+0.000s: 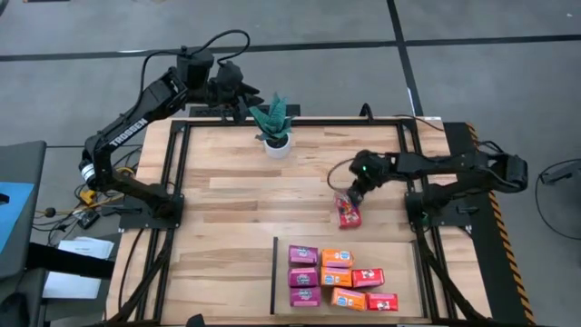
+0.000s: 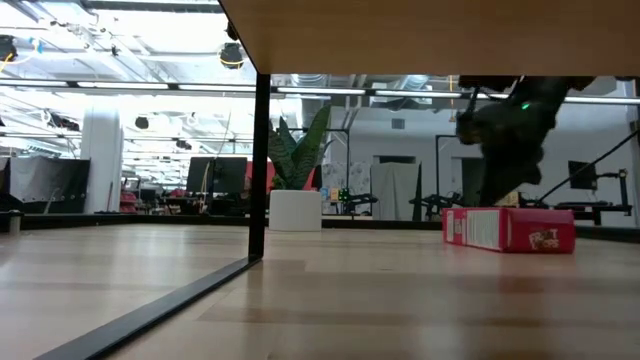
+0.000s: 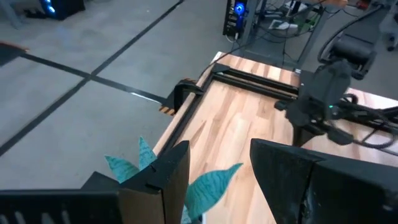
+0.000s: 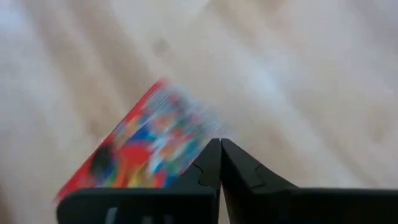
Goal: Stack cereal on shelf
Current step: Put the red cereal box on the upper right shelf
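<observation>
One red cereal box (image 1: 349, 215) lies flat on the slatted tabletop, just beyond the shelf's far edge; it also shows in the low view (image 2: 508, 228). My right gripper (image 1: 354, 196) is shut and points down at that box's far end. On the shelf (image 1: 399, 259) lie three magenta-purple boxes (image 1: 302, 276), three orange boxes (image 1: 337, 277) and two red boxes (image 1: 368, 277) in rows, flat on the panel. My left gripper (image 1: 241, 91) is open and raised over the table's far edge, beside the plant. My right gripper (image 4: 221, 146) has its shut fingertips at the corner of the red cereal box (image 4: 143, 146), coming from above. The box lies flat on the table. I cannot tell whether the fingertips touch it.
A potted green plant (image 1: 274, 127) stands near the middle of the table's far edge, right under my left gripper (image 3: 233, 180). A thin black strip (image 1: 274, 272) borders the shelf's left side. Bare tabletop stretches across the left half (image 1: 218, 236).
</observation>
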### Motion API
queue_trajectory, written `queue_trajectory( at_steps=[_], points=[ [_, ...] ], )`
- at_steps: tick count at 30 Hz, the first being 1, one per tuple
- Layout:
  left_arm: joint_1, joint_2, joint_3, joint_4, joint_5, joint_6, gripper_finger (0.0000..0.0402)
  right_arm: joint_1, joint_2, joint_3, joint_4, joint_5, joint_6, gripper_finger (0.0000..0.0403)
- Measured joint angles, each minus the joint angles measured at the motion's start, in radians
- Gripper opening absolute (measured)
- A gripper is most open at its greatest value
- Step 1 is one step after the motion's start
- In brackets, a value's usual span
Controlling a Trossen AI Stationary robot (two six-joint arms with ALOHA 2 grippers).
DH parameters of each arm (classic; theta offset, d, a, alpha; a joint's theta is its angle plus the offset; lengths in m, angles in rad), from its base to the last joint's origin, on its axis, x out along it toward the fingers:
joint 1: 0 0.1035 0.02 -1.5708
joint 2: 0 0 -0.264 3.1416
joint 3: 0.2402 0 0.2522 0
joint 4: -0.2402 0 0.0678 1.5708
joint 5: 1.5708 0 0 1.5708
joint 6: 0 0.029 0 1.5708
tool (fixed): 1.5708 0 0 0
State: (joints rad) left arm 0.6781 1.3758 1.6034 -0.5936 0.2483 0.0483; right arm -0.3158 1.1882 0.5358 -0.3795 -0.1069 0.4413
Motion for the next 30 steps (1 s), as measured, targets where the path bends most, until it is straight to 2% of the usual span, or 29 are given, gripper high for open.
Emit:
queue_trajectory(
  at_steps=[4, 6, 9, 12, 15, 20, 23, 30],
  points=[
    [0.0, 0.0, -0.041, 0.025, -0.01, -0.006, 0.0159, -0.115, 0.057, -0.001, 0.084, 0.001, 0.026, 0.0029],
    [0.0, 0.001, -0.065, 0.037, 0.003, -0.007, 0.0159, -0.156, 0.065, 0.006, 0.127, -0.072, 0.026, 0.002],
    [0.0, 0.001, -0.112, 0.101, 0.124, -0.028, 0.0155, -0.166, 0.016, 0.033, 0.158, -0.202, 0.033, 0.0007],
    [-0.002, 0.001, -0.163, 0.202, 0.25, -0.11, 0.0134, -0.12, -0.081, 0.032, 0.114, -0.229, 0.079, 0.0011],
    [-0.018, 0.0, -0.235, 0.327, 0.33, -0.178, 0.0093, -0.038, -0.186, 0.011, 0.047, -0.215, 0.134, 0.0014],
    [-0.054, 0.0, -0.38, 0.505, 0.35, -0.268, 0.001, 0.106, -0.287, -0.083, -0.002, -0.055, 0.292, 0.0006],
    [-0.072, 0.0, -0.463, 0.606, 0.348, -0.326, 0.0012, 0.147, -0.305, -0.14, 0.0, 0.003, 0.375, 0.0014],
    [-0.135, 0.001, -0.592, 0.732, 0.292, -0.378, 0.0002, 0.19, -0.258, -0.216, 0.032, 0.006, 0.419, 0.0006]
  ],
)
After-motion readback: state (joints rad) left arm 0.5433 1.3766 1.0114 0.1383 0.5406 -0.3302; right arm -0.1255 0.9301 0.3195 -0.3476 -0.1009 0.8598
